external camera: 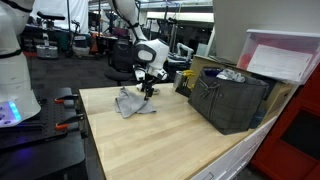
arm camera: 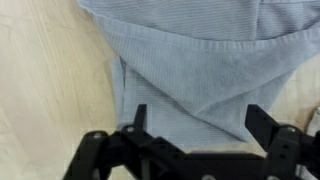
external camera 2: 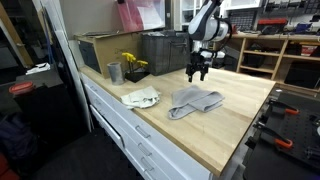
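Light wooden desk (external camera 2: 240, 120) carries a folded grey cloth (external camera 2: 195, 101) near its middle. Just beside the grey cloth, on the drawer side, a white crumpled rag (external camera 2: 141, 97). Behind the grey cloth, well apart: metal cup (external camera 2: 114, 72), black crate (external camera 2: 165, 52).

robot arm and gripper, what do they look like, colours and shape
The rounded white robot arm has smooth segments with dark bands at the joints. Its end carries a black two-finger gripper below a bulky white wrist block. In the wrist view the fingers are flat, angular black links. No markings can be made out.
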